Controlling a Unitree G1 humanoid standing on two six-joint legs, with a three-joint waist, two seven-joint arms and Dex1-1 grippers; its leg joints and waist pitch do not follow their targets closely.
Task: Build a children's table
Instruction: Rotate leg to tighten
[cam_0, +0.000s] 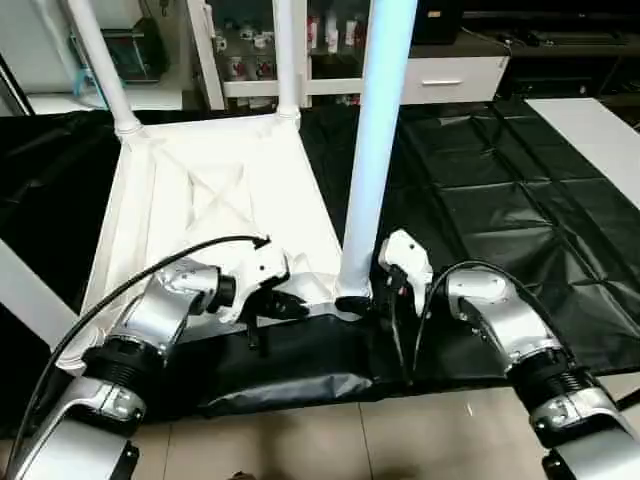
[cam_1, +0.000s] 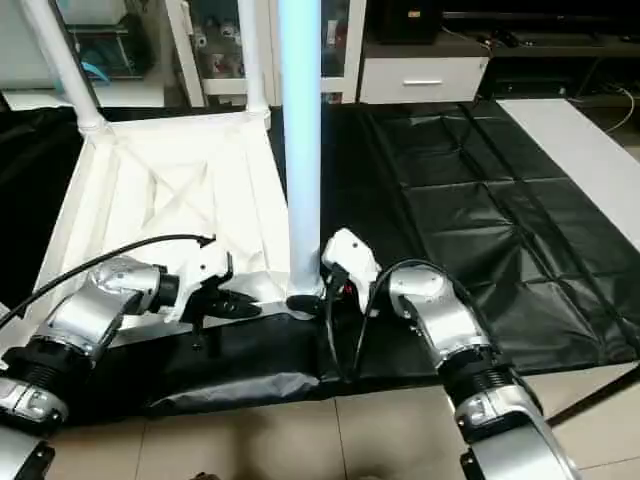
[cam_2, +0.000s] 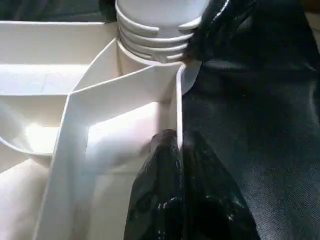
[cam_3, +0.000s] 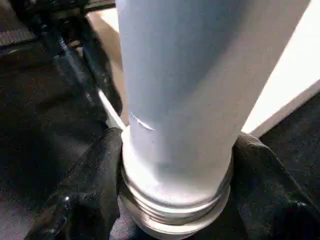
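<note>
The children's table lies upside down on the black cover, its ribbed white top (cam_0: 230, 190) facing up. Two legs (cam_0: 100, 60) (cam_0: 288, 60) stand in the far corner sockets. A third leg (cam_0: 370, 170) rises from the near right socket. My left gripper (cam_0: 292, 306) is shut on the top's near rim (cam_2: 176, 100), just left of that socket, with one black finger (cam_2: 165, 200) on each side of the thin wall. My right gripper (cam_0: 356, 303) clasps the threaded base of the near leg (cam_3: 175, 100), and its fingers (cam_3: 85, 200) press against both sides of the tube.
The black-covered work table (cam_0: 500, 210) stretches to the right, its front edge close to my forearms above the tiled floor (cam_0: 400, 440). A white slab (cam_0: 590, 130) lies at the far right. Shelves and a cabinet (cam_0: 450, 70) stand behind. A black cable (cam_0: 150, 270) loops over my left arm.
</note>
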